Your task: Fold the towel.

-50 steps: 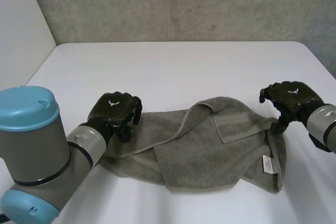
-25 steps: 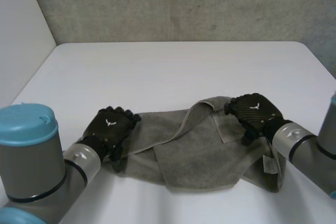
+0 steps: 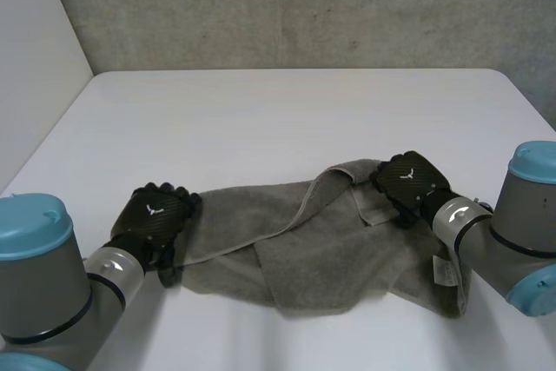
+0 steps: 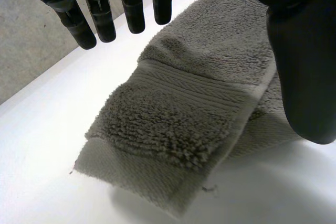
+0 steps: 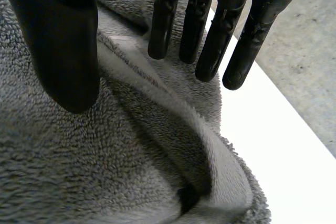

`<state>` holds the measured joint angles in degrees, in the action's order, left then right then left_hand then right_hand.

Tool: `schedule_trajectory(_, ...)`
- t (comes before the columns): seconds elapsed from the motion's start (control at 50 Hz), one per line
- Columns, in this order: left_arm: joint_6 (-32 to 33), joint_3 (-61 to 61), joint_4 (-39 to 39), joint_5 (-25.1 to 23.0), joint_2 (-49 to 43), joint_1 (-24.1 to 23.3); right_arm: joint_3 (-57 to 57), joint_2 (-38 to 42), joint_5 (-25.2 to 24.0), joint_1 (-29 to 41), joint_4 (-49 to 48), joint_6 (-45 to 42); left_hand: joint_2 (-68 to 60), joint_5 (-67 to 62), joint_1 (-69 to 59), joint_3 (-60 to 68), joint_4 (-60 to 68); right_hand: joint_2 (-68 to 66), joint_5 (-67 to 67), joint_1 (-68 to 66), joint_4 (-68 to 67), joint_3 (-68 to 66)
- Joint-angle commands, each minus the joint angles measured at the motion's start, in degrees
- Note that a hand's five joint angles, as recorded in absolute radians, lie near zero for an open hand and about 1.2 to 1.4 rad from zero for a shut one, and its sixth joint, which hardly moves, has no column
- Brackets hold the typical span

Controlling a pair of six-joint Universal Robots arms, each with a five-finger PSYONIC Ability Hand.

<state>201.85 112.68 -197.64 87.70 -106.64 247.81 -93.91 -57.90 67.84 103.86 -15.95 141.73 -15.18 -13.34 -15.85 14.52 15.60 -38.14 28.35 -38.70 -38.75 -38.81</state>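
Observation:
A rumpled grey towel (image 3: 321,254) lies across the near half of the white table (image 3: 278,119), with a folded flap near its far right and a white label (image 3: 445,272) at its right end. My left hand (image 3: 156,219) sits at the towel's left end. In the left wrist view its fingers (image 4: 131,9) are straight and apart from the thumb, above the towel's corner (image 4: 173,124). My right hand (image 3: 408,182) rests over the flap on the far right part. Its fingers (image 5: 210,35) hang straight above a raised fold of towel (image 5: 79,171), holding nothing.
A grey concrete wall (image 3: 304,6) stands behind the table's far edge. A pale wall panel (image 3: 35,41) borders the table's left side. Bare table stretches beyond the towel.
My left hand opened and drew back toward the near left, to the towel's left end. My right hand came in from the right edge onto the folded flap.

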Motion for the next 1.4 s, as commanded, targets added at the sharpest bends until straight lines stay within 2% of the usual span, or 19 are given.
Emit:
schedule_trajectory(0.02, 0.03, -1.41, -0.56, 0.11, -1.91, -0.05, 0.83, 0.69, 2.12, 0.12, -2.15, 0.13, 2.61, 10.77, 3.28, -1.95, -3.03, -4.23, 4.02, -3.67, -3.62, -3.56)
schedule_trajectory(0.16, 0.03, -2.02, -0.65, 1.60, -3.58, 0.65, 1.89, 0.86, 3.27, 0.30, -2.33, 0.74, 0.43, 8.58, 1.09, 0.24, -0.84, -8.61, 8.41, -8.06, -8.01, -7.95)
schedule_trajectory(0.2, 0.03, -2.11, -0.99, 3.87, -3.84, 0.65, 2.07, 0.86, 3.35, 0.30, -2.24, 0.83, -2.58, 5.58, -1.91, 3.24, 2.16, -8.62, 8.41, -8.06, -8.01, -7.95)
schedule_trajectory(0.3, 0.03, -2.20, -1.96, 5.47, -3.31, 0.83, 2.24, 0.78, 4.41, 0.21, -2.15, 0.92, -4.78, 3.38, -4.12, 5.44, 4.36, -8.62, 8.41, -8.06, -8.01, -7.95)
schedule_trajectory(0.52, 0.03, -2.11, -3.72, 5.47, -3.40, 1.09, 2.59, 0.16, 7.13, 0.03, -2.07, 5.30, -13.37, -5.21, -12.70, 14.03, 12.95, -8.62, 8.41, -8.06, -8.01, -7.95)
schedule_trajectory(0.74, -0.06, -0.97, -7.94, 5.56, -1.38, 0.92, 2.42, -0.02, 6.96, 1.43, -1.54, 10.76, -26.99, -18.84, -26.33, 27.65, 26.57, -10.63, 10.43, -10.08, -10.03, -9.97)
schedule_trajectory(0.9, -0.06, 0.44, -10.93, 5.56, 0.03, 0.92, 2.68, 0.60, 6.43, 2.14, -2.24, 11.20, -27.16, -19.00, -26.49, 27.82, 26.74, -9.12, 8.91, -8.56, -8.51, -8.45)
schedule_trajectory(1.0, -0.06, 0.44, -11.02, 5.56, -0.32, 1.00, 3.21, 2.26, 6.43, 3.28, -2.24, 11.11, -32.54, -24.39, -31.88, 33.21, 32.12, -9.45, 9.25, -8.90, -8.85, -8.79)
schedule_trajectory(1.08, 0.03, 0.52, -11.02, 5.56, -0.67, 1.09, 3.12, 2.62, 6.43, 4.16, -2.15, 11.11, -36.90, -28.75, -36.24, 37.57, 36.48, -11.48, 11.27, -10.92, -10.87, -10.81)
schedule_trajectory(1.12, -0.06, 0.44, -11.02, 5.56, -0.76, 1.00, 2.77, 2.62, 6.34, 4.51, -2.15, 11.11, -39.27, -31.11, -38.61, 39.93, 38.85, -18.51, 18.30, -17.95, -17.90, -17.84)
schedule_trajectory(1.18, 0.03, 0.53, -11.02, 5.56, -0.76, 1.09, 2.59, 2.62, 6.34, 5.39, -1.89, 11.11, -42.29, -34.13, -41.62, 42.95, 41.87, -18.55, 18.34, -17.99, -17.94, -17.88)
schedule_trajectory(1.24, -0.06, 0.44, -11.02, 5.56, -0.76, 1.09, 2.51, 2.71, 6.60, 6.53, -1.54, 11.11, -42.30, -34.14, -41.63, 42.96, 41.88, -15.03, 14.82, -14.47, -14.42, -14.36)
schedule_trajectory(1.4, -0.06, 0.53, -11.02, 5.56, -0.76, 1.09, 1.89, 2.71, 6.34, 7.06, -1.62, 11.11, -41.45, -33.30, -40.79, 42.12, 41.04, -16.01, 15.81, -15.46, -15.41, -15.35)
